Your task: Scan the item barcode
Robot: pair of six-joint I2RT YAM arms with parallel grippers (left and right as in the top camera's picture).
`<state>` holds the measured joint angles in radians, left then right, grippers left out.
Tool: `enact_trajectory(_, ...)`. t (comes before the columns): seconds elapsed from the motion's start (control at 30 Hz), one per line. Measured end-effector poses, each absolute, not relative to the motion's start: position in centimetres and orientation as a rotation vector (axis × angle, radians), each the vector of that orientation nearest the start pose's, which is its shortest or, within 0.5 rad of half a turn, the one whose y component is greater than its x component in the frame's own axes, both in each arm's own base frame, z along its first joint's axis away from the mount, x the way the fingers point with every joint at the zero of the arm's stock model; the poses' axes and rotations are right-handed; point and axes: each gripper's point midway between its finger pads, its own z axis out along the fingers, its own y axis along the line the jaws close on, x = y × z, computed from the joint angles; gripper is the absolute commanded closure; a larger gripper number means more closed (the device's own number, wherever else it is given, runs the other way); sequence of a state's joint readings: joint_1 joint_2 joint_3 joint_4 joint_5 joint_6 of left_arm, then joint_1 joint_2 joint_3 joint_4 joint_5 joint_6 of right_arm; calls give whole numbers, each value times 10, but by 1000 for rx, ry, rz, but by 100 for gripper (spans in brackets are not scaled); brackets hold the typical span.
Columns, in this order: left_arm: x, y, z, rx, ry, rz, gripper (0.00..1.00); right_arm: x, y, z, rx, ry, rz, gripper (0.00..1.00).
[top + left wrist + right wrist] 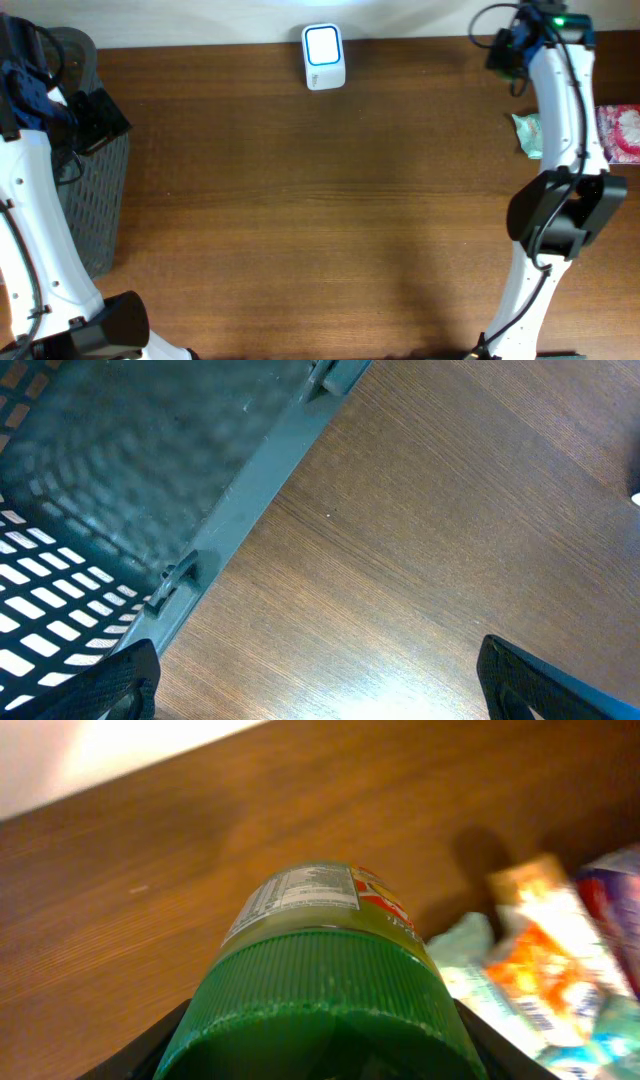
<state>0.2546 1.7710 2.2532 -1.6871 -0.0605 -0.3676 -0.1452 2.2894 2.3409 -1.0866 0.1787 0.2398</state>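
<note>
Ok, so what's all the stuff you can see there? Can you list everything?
table: 1, brown, under everything
scanner: 1, white, lit screen, far edge, middle
basket: 1, grey, left end
jar: 1, green lid, between the fingers of the right gripper
snack packets: several, orange, green, pink, right end
left arm: 1, white and black, left side
right arm: 1, white and black, right side
left gripper: 1, black, open, beside the basket
right gripper: 1, black, either side of the jar

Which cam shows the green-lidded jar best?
Right wrist: the green-lidded jar fills the frame, lid and label showing. Overhead: a bit of the green lid visible, mostly hidden by the right gripper. Left wrist: only basket and table.
</note>
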Motion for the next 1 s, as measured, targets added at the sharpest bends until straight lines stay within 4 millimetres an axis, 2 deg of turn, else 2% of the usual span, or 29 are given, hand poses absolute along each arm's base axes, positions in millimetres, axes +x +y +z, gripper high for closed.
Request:
enact_trajectory(0.1,336,98,310,-863,2635,54,1,545,-158,139,670,2552,-207,42)
enact_trajectory(0.23,336,98,310,-864,2635,55,1,552,-190,100,739,2545,-189,32)
enact_trajectory(0.3,336,98,310,-864,2635,55,1,558,-195,93,744,2530,-184,22)
enact_trajectory(0.33,336,98,310,-863,2635,54,1,560,-195,92,740,2521,-181,14)
enact_trajectory(0.37,336,98,310,-863,2635,54,1,561,-195,93,735,2519,-181,1)
enact_trajectory(0.47,336,98,310,-864,2635,55,1,562,-194,93,733,2516,-171,2)
enact_trajectory(0.6,336,98,310,-864,2635,55,1,548,-190,93,744,2571,-172,1)
enact_trajectory(0.63,336,98,310,-863,2635,55,1,542,-188,110,743,2566,-170,1)
enact_trajectory(0.7,336,98,310,-863,2634,54,1,511,-177,140,794,2613,-159,1)
enact_trajectory(0.77,336,98,310,-864,2635,54,1,471,-163,231,843,2506,-135,1)
enact_trajectory(0.8,336,98,310,-863,2634,55,1,442,-152,275,847,2458,-125,1)
enact_trajectory(0.83,336,98,310,-863,2634,55,1,424,-146,295,849,2447,-121,1)
enact_trajectory(0.87,335,98,310,-864,2636,55,1,402,-135,310,849,2455,-116,1)
enact_trajectory(0.9,336,98,310,-864,2635,54,1,391,-128,318,843,2460,-111,1)
enact_trajectory(0.97,336,98,310,-863,2634,54,1,374,-109,322,812,2504,-97,1)
enact_trajectory(1.0,336,98,310,-863,2635,55,1,372,-103,324,793,2512,-93,1)
